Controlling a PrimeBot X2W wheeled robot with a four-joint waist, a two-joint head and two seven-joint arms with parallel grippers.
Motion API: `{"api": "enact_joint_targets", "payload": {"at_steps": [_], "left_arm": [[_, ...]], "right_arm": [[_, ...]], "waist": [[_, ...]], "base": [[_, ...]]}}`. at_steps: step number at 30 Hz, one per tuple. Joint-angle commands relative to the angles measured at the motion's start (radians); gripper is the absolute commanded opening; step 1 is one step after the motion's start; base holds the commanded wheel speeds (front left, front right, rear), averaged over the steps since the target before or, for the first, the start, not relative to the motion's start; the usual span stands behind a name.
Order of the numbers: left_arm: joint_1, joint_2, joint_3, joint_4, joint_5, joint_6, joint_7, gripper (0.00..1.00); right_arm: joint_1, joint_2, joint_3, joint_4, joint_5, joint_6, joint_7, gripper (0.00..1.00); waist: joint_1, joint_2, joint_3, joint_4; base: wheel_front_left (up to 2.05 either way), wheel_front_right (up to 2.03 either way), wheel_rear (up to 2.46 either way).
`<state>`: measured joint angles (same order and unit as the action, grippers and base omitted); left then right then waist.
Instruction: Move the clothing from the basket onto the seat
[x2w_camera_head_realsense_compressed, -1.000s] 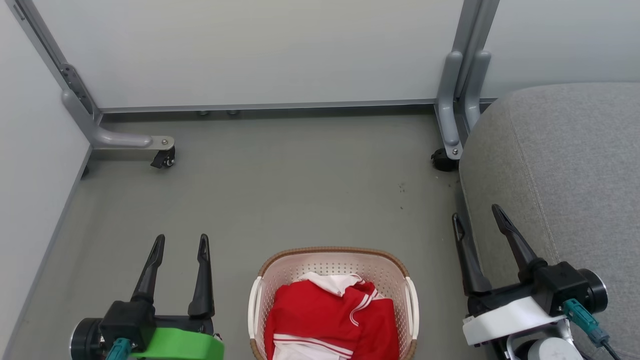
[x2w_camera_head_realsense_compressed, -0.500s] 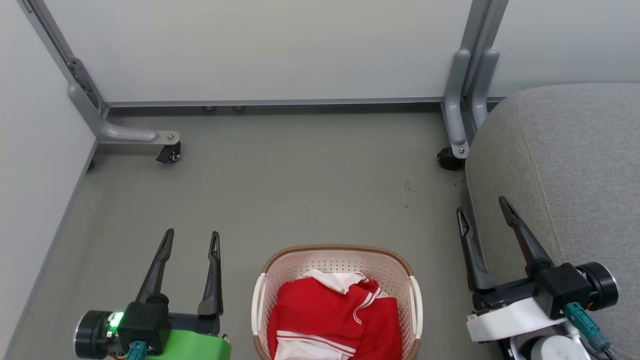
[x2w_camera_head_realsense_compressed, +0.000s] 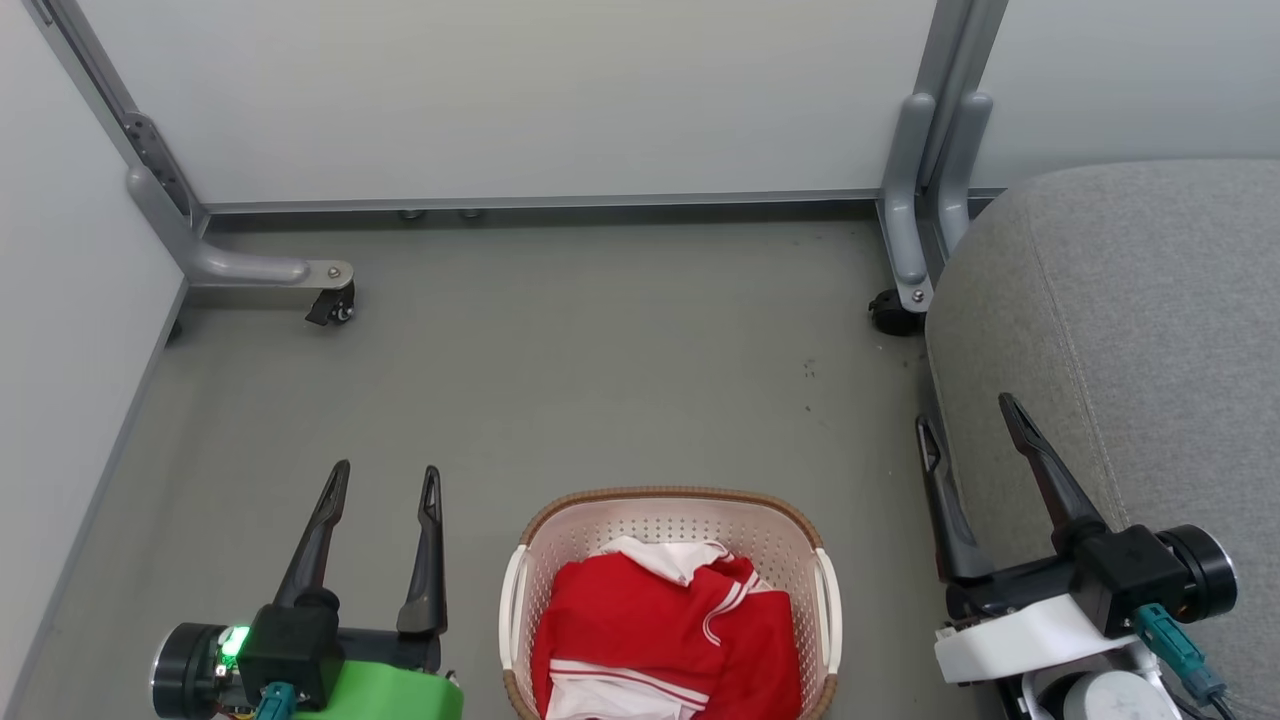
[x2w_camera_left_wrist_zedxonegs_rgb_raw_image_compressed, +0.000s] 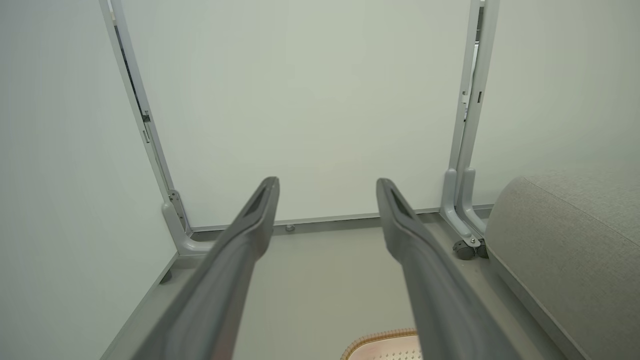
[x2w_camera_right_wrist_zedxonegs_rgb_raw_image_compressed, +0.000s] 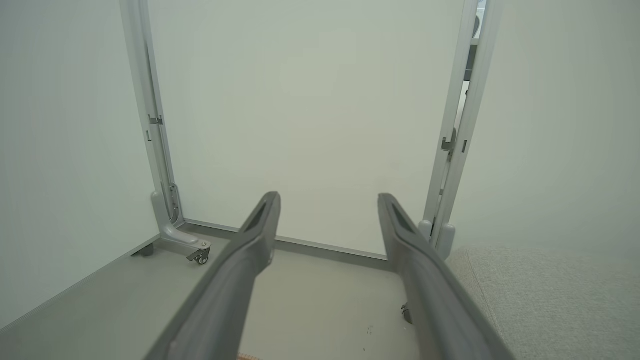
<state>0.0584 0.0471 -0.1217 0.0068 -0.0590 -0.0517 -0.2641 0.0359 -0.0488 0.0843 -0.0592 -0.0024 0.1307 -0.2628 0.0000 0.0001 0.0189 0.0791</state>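
Empty, fingers apart: left end effector and right end effector flank the basket of red clothing. Right one sits just beside the sofa seat, so likely it carries

No readable text, label or number shows anywhere.

Head view: high up, facing forward and down onto floor; basket at bottom edge, seat at right edge, partition across top.
Left wrist view: well above floor, facing along left gripper toward partition; basket rim at bottom edge, seat at right.
Right wrist view: also well above floor, along right gripper, facing partition; seat at lower right.
All 3 views share floor, partition, seat.
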Motion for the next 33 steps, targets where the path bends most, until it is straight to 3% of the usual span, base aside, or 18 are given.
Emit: {"api": "enact_joint_targets", "payload": {"at_steps": [1,8,22,28,33], "left_arm": [[-0.004,0.006,0.001,0.004,0.0,0.002,-0.001,1.0],[-0.034,0.006,-0.022,0.026,0.004,-0.018,-0.001,1.0],[-0.275,0.006,-0.137,0.171,0.012,-0.071,0.0,1.0],[-0.424,0.03,-0.233,0.298,0.004,-0.079,-0.001,1.0],[-0.563,0.072,-0.369,0.413,-0.042,-0.079,-0.001,1.0]], "right_arm": [[0.008,-0.003,-0.003,-0.002,0.004,0.0,-0.003,1.0],[-0.025,-0.003,-0.005,0.003,0.0,0.0,-0.003,1.0],[-0.218,-0.003,-0.113,-0.037,0.044,0.0,-0.003,1.0],[-0.296,-0.003,-0.136,-0.068,0.032,0.0,-0.003,1.0],[-0.346,-0.003,-0.173,-0.104,0.015,0.0,-0.003,1.0]], "waist": [[0.0,-0.0001,0.003,0.0],[0.0,-0.0001,0.065,-0.005],[0.0,-0.0001,0.412,-0.036],[0.0,-0.0001,0.552,-0.057],[0.0,-0.0001,0.657,-0.072]], "base": [[0.0,0.0,0.0],[0.0,0.0,0.0],[0.0,0.0,0.0],[0.0,0.0,0.0],[0.0,0.0,0.0]]}}
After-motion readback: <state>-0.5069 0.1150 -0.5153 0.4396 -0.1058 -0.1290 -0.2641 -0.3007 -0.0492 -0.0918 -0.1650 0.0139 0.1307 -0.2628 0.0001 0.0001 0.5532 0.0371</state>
